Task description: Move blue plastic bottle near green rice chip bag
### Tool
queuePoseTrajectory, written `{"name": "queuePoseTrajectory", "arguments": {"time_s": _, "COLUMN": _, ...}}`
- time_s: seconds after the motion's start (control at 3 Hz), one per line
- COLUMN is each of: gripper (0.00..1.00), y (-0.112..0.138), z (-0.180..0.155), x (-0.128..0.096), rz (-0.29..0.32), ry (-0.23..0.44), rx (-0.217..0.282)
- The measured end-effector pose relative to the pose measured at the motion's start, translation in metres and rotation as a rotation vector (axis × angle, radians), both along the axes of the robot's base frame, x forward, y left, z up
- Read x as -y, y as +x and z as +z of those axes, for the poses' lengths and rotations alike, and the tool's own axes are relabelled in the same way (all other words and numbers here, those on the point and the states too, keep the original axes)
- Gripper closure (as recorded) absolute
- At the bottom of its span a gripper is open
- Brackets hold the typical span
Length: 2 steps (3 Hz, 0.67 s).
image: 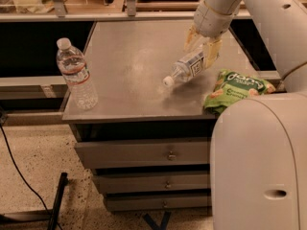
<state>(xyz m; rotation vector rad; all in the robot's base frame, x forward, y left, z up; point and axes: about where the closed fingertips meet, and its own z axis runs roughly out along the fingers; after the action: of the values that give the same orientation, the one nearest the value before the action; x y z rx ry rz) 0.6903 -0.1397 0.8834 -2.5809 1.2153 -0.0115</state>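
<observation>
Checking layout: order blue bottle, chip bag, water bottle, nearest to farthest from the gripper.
The gripper is over the table.
1. blue plastic bottle, in its jaws
2. green rice chip bag, right edge
3. clear water bottle, far left

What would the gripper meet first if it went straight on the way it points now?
The gripper, opening around the small blue-labelled plastic bottle, points down at the grey metal tabletop; the bottle's white cap probably lands first. Depth is unclear.

Warm dim light, dull glare on the steel tabletop (130, 56) beside the jaws around the blue plastic bottle (188, 68).
</observation>
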Motion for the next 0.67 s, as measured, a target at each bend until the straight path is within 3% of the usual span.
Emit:
{"name": "queuePoseTrajectory", "arguments": {"time_s": 0.33, "gripper": 0.59, "y": -0.011, "z": 0.002, "x": 0.013, "rz": -0.020, "ry": -0.059, "rx": -0.015}}
{"name": "queuePoseTrajectory", "arguments": {"time_s": 0.67, "gripper": 0.36, "y": -0.027, "z": 0.001, "x": 0.022, "rz": -0.002, "ry": -0.056, "rx": -0.038}}
